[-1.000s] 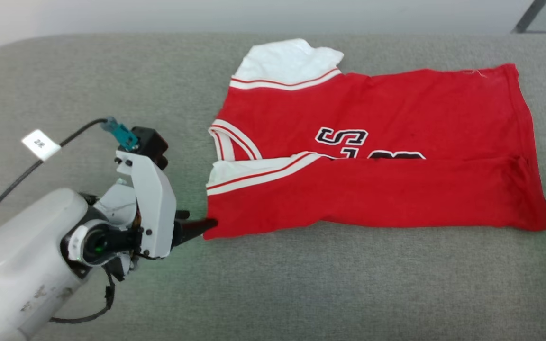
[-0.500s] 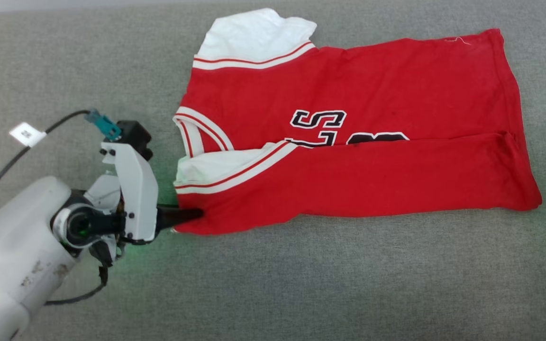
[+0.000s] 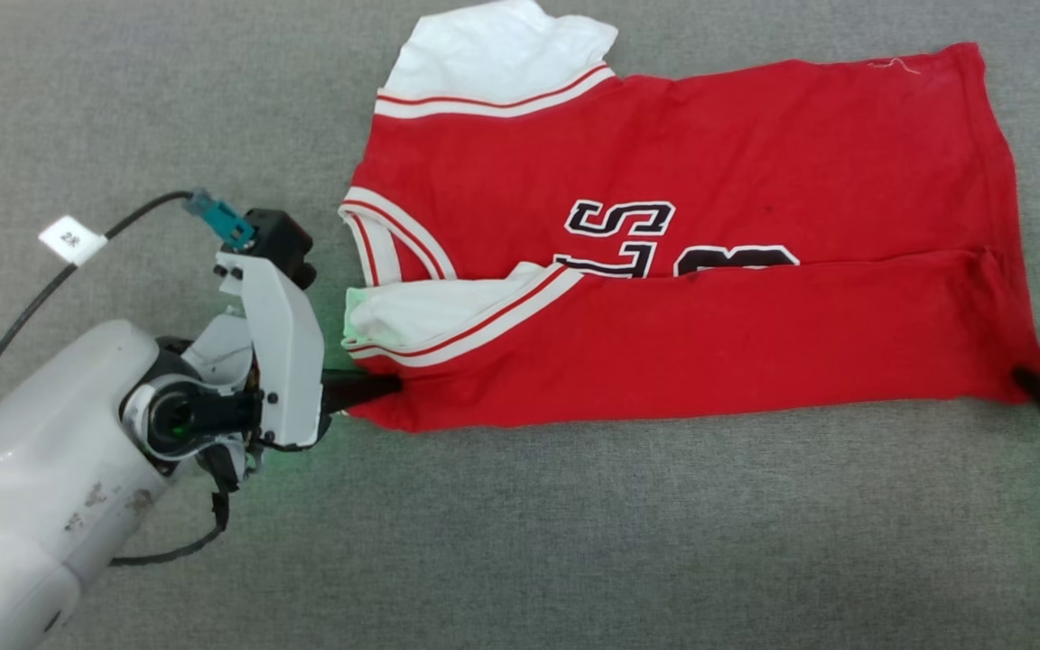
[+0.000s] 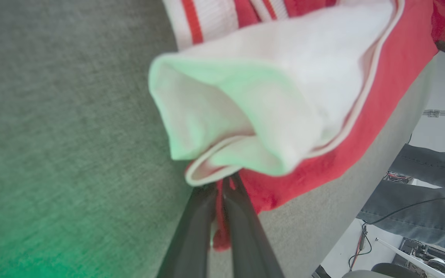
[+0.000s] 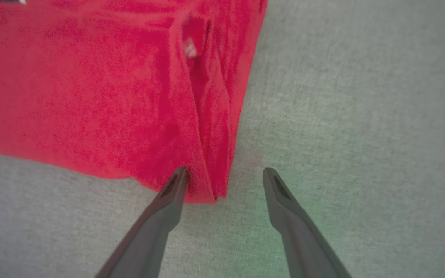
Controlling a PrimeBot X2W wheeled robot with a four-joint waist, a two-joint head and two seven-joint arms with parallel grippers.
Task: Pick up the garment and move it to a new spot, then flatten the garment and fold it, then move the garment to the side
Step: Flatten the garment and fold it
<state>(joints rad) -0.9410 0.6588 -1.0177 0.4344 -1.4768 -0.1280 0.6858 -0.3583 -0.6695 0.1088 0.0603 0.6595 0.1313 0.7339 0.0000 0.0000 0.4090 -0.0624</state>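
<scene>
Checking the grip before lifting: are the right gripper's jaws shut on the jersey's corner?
No, the right gripper stands open, its jaws apart on either side of the jersey's hem corner.

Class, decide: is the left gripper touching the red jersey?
Touching. In the left wrist view, the left gripper pinches the jersey at its red edge.

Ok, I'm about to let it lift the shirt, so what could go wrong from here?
1. The left gripper pinches only a thin bit of the shirt's red edge under the white sleeve; it may slip out.
2. The right gripper stands open around the hem corner; closing could catch only one layer, and the fold may open.
</scene>
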